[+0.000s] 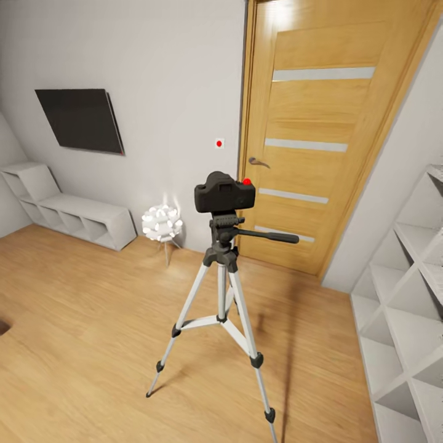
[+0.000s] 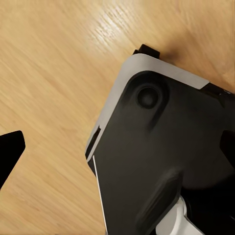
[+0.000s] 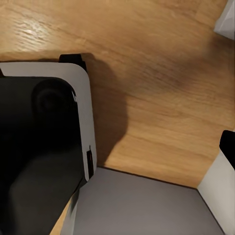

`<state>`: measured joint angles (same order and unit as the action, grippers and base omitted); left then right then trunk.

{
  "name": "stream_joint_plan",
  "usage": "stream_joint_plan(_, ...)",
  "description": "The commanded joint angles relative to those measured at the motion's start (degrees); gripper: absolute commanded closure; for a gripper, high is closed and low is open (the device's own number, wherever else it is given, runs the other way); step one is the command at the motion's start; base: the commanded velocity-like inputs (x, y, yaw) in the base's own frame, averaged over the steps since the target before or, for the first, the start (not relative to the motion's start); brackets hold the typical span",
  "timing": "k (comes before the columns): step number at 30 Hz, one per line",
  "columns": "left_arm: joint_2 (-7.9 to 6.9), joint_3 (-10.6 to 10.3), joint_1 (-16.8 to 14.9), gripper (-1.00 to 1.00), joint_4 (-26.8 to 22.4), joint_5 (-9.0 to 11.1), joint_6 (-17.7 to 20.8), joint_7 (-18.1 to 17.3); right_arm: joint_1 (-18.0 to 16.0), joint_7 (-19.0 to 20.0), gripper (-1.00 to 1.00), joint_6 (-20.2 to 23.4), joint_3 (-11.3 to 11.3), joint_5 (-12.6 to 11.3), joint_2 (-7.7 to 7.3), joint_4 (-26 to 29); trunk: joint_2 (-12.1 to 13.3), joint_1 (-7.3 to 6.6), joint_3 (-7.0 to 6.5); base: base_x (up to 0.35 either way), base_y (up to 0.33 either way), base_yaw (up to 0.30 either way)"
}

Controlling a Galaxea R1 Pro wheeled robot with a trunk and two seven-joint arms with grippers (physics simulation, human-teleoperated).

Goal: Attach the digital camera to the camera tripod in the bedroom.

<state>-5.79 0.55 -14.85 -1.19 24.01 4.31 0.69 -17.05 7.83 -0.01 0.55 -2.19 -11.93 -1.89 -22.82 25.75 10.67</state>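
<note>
The digital camera [image 1: 224,192], a chunky black body with a red dot on its top right, sits on the black head of the camera tripod [image 1: 221,289]. The tripod stands on the wood floor at mid-room with its silver legs spread and its long handle pointing right. In the left wrist view my left gripper [image 2: 120,149] hangs open over the floor, with a dark fingertip [image 2: 10,152] at each side edge of the picture. My right gripper [image 3: 117,147] also looks open, with one fingertip [image 3: 228,147] at the edge. Both grippers hold nothing.
An oak door [image 1: 320,123] with frosted strips stands behind the tripod. A black TV [image 1: 80,120] hangs over low white cubbies [image 1: 74,215], with a spiky white lamp [image 1: 162,223] beside them. Tall white shelves [image 1: 406,307] line the right. My black-and-white base [image 2: 161,161] lies under both wrists.
</note>
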Motion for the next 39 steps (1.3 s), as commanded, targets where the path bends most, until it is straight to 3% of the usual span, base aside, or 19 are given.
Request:
stream_joint_plan(1,-0.01,0.0,0.0,-1.00,-0.1,0.3,0.3,0.1,-0.1,0.1,-1.00,0.0,0.1,-0.2,-0.02,-0.1,-0.1,0.03,0.01,0.000,0.000,-0.082)
stream_joint_plan(39,0.05,0.0,0.0,-1.00,-0.2,0.3,0.3,0.1,0.4,-1.8,-1.00,-0.2,0.0,-0.6,0.41,-0.1,-0.1,0.03,-3.36,0.000,0.000,-0.082)
